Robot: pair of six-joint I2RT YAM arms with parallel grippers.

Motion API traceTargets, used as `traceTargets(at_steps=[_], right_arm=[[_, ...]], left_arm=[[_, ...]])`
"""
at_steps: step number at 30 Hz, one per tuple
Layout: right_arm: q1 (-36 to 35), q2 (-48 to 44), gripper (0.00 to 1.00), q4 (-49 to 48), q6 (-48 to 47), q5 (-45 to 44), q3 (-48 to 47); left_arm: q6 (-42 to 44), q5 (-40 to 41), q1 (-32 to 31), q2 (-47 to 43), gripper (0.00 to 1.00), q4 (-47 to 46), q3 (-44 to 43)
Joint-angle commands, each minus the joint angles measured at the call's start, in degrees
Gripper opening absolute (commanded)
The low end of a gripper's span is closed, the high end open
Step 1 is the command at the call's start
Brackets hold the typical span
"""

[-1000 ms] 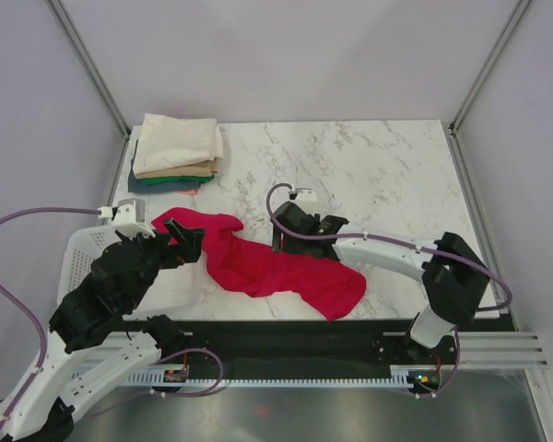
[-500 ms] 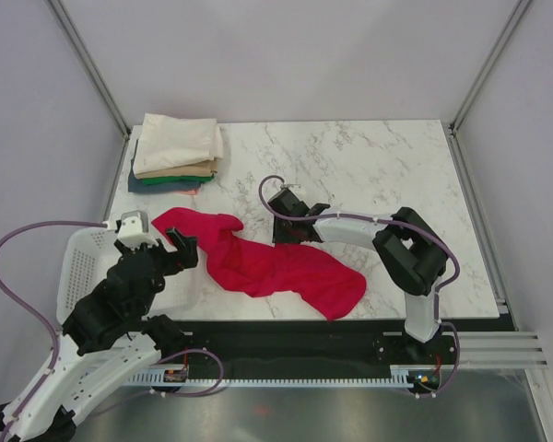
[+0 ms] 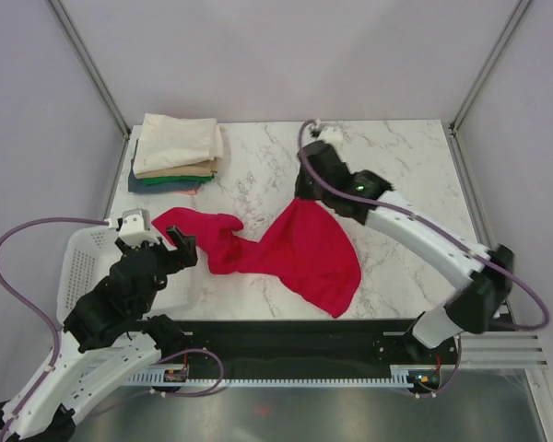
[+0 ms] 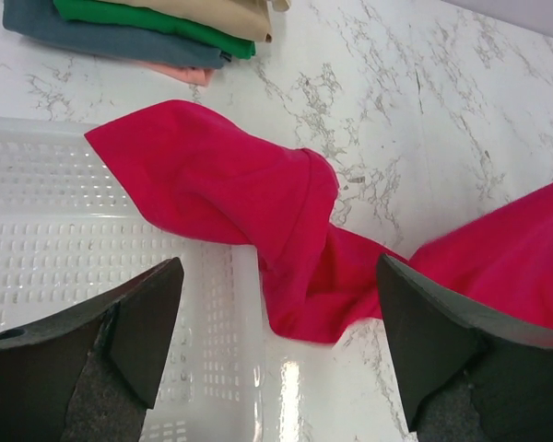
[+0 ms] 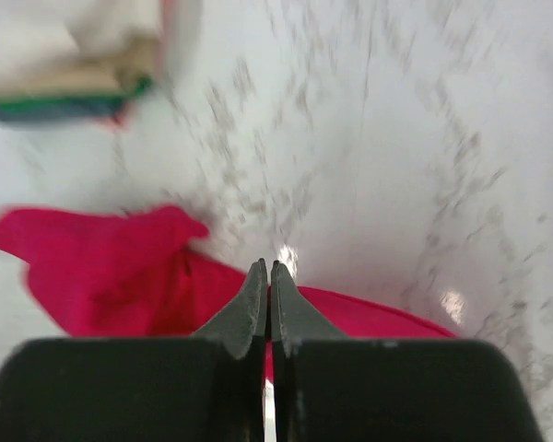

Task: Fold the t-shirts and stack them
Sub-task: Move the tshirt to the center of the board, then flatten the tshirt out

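Observation:
The crimson-red t-shirt (image 3: 304, 258) lies rumpled across the middle of the marble table, and one edge is pulled up into a peak. My right gripper (image 3: 301, 193) is shut on that peak and holds it above the table; in the right wrist view its closed fingertips (image 5: 269, 276) pinch red cloth (image 5: 111, 267). My left gripper (image 3: 185, 243) hovers open over the basket's corner, by the shirt's left sleeve (image 4: 221, 184). Nothing sits between its fingers (image 4: 138, 322). Folded t-shirts, cream on top with tan, green and dark blue beneath, form a stack (image 3: 175, 152) at the far left.
A white perforated basket (image 3: 83, 267) stands at the near left, its rim (image 4: 244, 304) under the red sleeve. Bare marble (image 3: 396, 166) stretches behind and to the right of the right arm. The enclosure's walls rise at the left, right and back.
The right gripper shut on the red shirt's edge, then rose and moved toward the back, drawing the cloth up. The left arm drew back a little toward the basket.

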State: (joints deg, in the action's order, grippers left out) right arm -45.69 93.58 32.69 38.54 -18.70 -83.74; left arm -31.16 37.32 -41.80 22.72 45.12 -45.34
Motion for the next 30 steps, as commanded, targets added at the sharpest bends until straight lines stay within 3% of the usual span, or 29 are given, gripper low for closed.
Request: traceTargets(at_steps=[1,7,12,16,21,26,30], right_arm=[[0.69,-15.95,0.0,13.59,-3.82,-17.66,-10.81],[1.22,-29.41,0.0,26.34,-2.87,-30.06,-15.22],[1.22,-36.35,0.0,31.73,5.64,-33.42,-2.15],[1.4,-40.4,0.0,33.32,9.35,-33.34,9.01],[1.57,-43.74,0.0,33.06,11.2,-33.95,15.09],[1.48,-44.8,0.0,30.34,10.41,-32.98,18.78],[1.57,-44.54,0.0,26.74,9.09,-30.7,21.51]], left_arm=[[1.62,1.09,0.14,0.83,0.91,0.05,-4.65],[4.35,-10.14,0.14,13.99,0.9,0.49,-14.92],[1.91,-21.39,-0.12,28.24,0.89,2.68,-19.43],[-4.6,-22.82,-2.4,32.73,0.86,2.08,-16.99],[-8.73,-23.78,-3.99,34.49,0.84,-2.22,-11.01],[-11.38,-27.12,-4.25,36.51,0.78,-14.0,-2.57],[-9.37,-22.92,-4.25,42.03,0.73,-18.84,-2.64]])
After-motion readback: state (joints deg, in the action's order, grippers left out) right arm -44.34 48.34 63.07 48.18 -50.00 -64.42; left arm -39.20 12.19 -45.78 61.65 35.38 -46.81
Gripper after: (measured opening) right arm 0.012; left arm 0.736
